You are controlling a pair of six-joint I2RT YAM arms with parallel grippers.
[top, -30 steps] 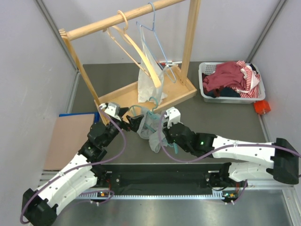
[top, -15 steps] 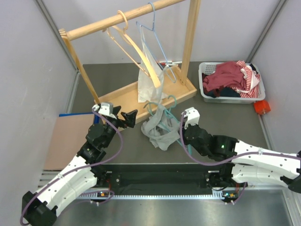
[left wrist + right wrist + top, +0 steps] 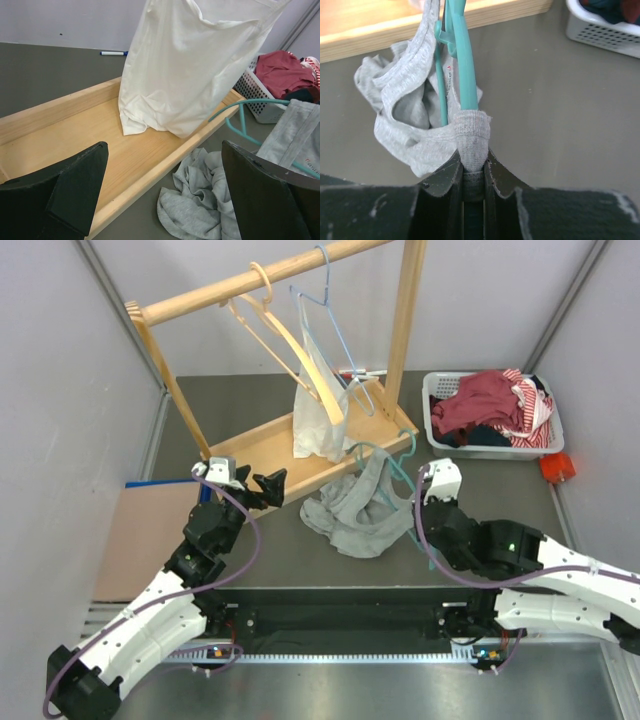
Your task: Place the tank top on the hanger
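Observation:
The light grey tank top (image 3: 352,512) lies partly bunched on the table in front of the rack base, with one part lifted to the right. A strap is threaded over the teal hanger (image 3: 398,454). My right gripper (image 3: 420,508) is shut on the hanger's arm (image 3: 465,75) with the strap (image 3: 471,131) wrapped round it, and the tank top (image 3: 402,132) hangs left of the jaws. My left gripper (image 3: 270,483) is open and empty, left of the garment. In its wrist view the tank top (image 3: 200,200) lies low between its fingers (image 3: 75,190), and the hanger (image 3: 241,119) is at the right.
A wooden rack (image 3: 300,445) stands behind, holding a pale wooden hanger (image 3: 275,340), a blue wire hanger (image 3: 335,330) and a white garment (image 3: 320,420). A white basket (image 3: 440,430) of red clothes is at the right, with an orange object (image 3: 556,467) beside it. A brown board (image 3: 145,540) lies at the left.
My left gripper stayed open and drew back slightly left. My right gripper carried the hanger and strap to the right, pulling the garment out sideways.

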